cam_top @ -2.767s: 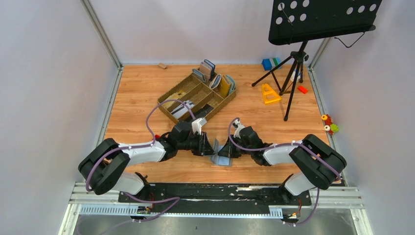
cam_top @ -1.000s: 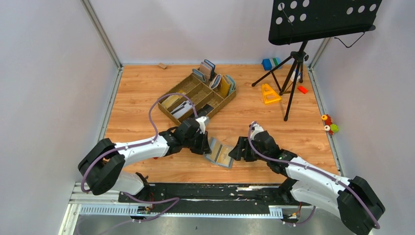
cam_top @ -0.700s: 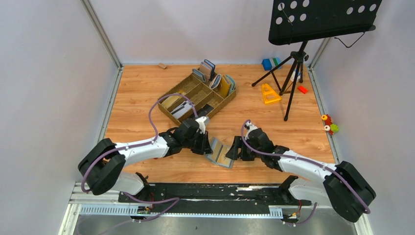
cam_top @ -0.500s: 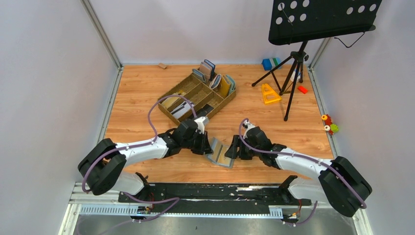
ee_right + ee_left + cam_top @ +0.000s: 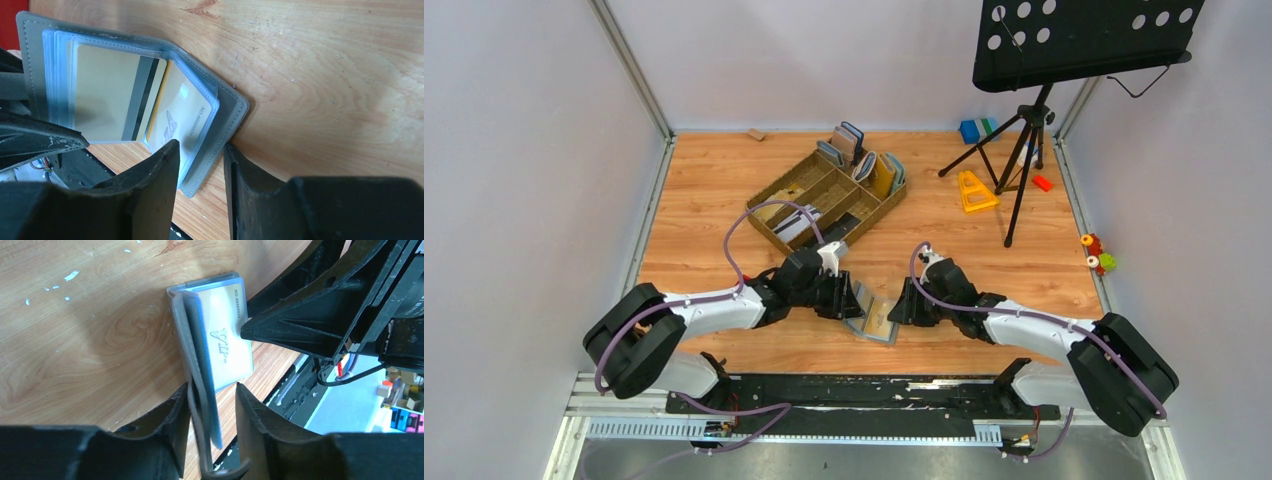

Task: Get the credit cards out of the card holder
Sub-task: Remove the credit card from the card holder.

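Right gripper (image 5: 901, 306) has drawn back a little to the right edge of the card holder (image 5: 874, 318), which lies open on the table (image 5: 704, 190) between both arms. Its jaws straddle the right flap (image 5: 227, 115); pinch unclear. Left gripper (image 5: 851, 301) stands slack around the left flap (image 5: 192, 355). Advise clamping cover only, leaving gold cards (image 5: 182, 117) free in pockets. Tray (image 5: 764, 230) holds upright wallets (image 5: 864, 160).

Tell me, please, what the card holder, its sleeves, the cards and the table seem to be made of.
The card holder looks like matte grey faux leather or fabric, given its stitched rim. Its sleeves are clear bluish plastic; the cards show through. The cards look like glossy gold plastic, one with a dark stripe. The table shows wood grain, possibly laminate.
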